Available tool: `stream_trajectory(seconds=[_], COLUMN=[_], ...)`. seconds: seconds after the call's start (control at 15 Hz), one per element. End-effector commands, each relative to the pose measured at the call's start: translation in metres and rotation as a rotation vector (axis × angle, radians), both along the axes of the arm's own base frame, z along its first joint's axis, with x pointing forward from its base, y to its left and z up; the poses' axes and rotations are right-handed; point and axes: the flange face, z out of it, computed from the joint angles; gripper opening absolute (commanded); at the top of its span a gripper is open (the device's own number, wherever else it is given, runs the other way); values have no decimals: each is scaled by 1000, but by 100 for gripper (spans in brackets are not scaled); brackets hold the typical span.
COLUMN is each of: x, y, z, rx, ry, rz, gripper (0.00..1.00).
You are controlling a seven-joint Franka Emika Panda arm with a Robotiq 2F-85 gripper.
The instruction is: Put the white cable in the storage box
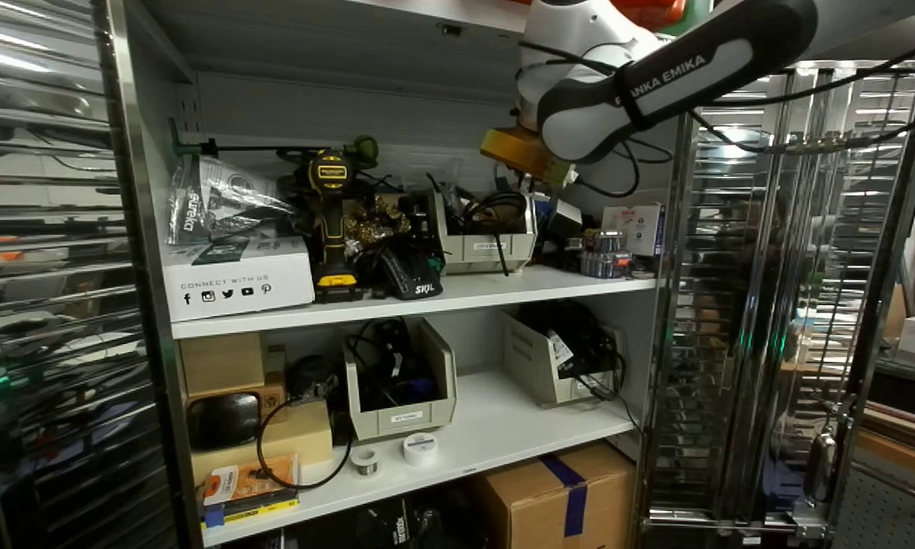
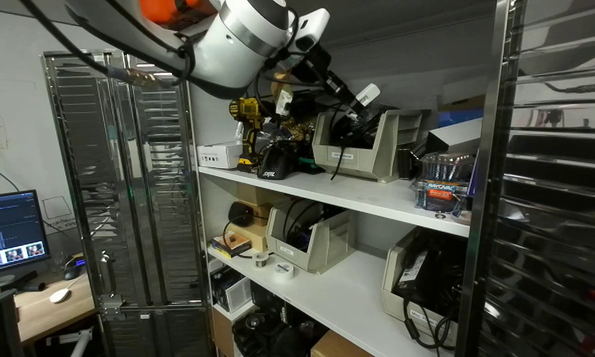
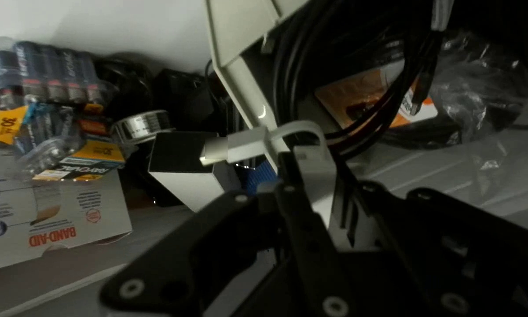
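The white cable [image 3: 314, 176] is a short white cord with a block at one end and a flat plug at the other. In the wrist view my gripper [image 3: 310, 165] is shut on the block, and the cord loops out to the plug over the bin's rim. In an exterior view the white cable [image 2: 368, 94] shows at the tips of my gripper [image 2: 358, 106], above the grey storage box [image 2: 327, 153] on the upper shelf. The storage box also shows in an exterior view [image 1: 473, 259] and in the wrist view [image 3: 242, 92]. It holds black cables and clear plastic bags.
Right of the box stand battery packs [image 2: 441, 183] and a white box [image 1: 631, 225]. Left of it are a yellow drill [image 1: 332, 213] and a black SKIL tool [image 1: 408, 271]. Two more grey bins [image 1: 404, 419] [image 1: 526, 358] stand on the lower shelf. Metal doors flank the cabinet.
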Motion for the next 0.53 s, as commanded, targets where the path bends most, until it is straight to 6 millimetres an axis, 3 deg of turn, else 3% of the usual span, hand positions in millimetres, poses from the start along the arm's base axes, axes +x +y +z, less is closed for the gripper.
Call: stream_trajectory(seconds=[0.0,0.47], x=[38,64], y=[7,25], z=[2,22], rx=[26,104], ry=[-131,-230], rz=[-59,-49], gripper=[9,10])
